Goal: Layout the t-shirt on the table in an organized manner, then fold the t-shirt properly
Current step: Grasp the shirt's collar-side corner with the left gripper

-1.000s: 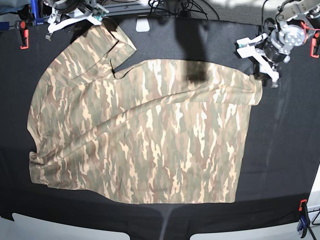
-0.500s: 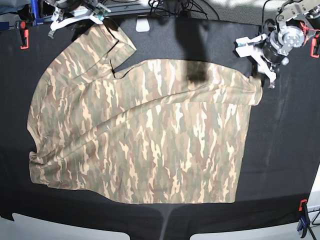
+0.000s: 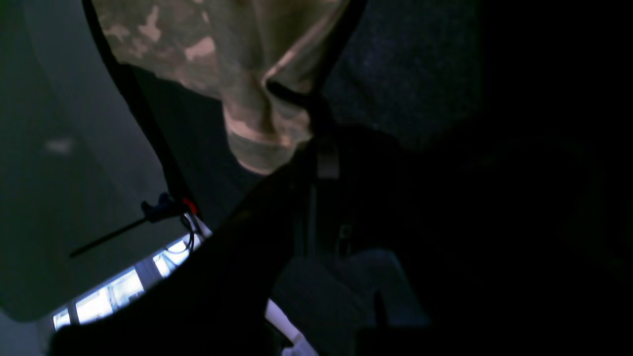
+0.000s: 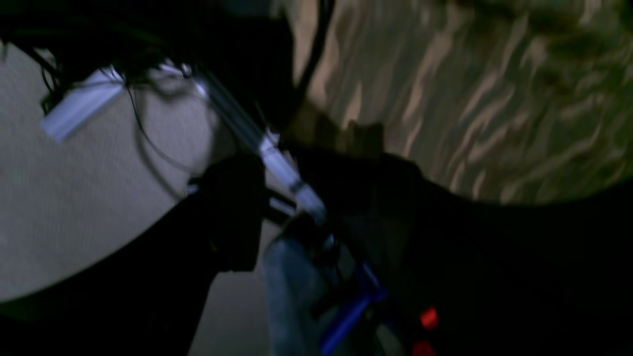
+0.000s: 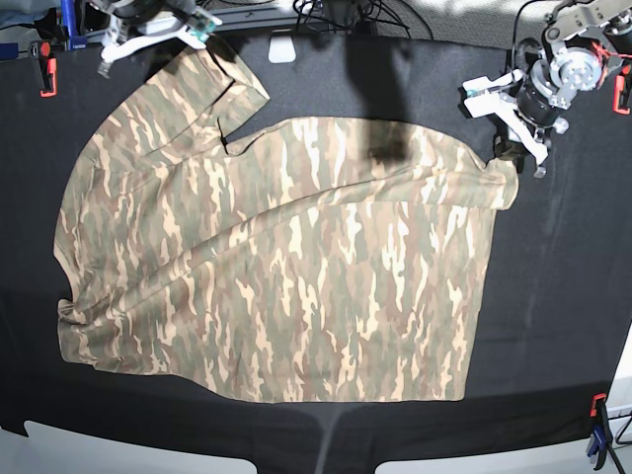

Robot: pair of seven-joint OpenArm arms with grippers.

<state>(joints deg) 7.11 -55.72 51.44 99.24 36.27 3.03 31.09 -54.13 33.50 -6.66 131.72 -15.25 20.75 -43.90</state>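
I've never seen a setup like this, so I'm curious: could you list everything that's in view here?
t-shirt: one, tan, beige and olive-brown camouflage, spread across the middle of the table, one sleeve pointing to the far left corner.
table: one, draped in black cloth, filling the base view.
clamps: several, red at the far left edge, red at the far right, blue and red at the near right.
cables: a dark tangle past the far edge.
left end effector: one, white, closed, by the shirt's far right corner.
right end effector: one, white, above the far left sleeve.

no readable text, no labels, no brand marks, no numbers in any view
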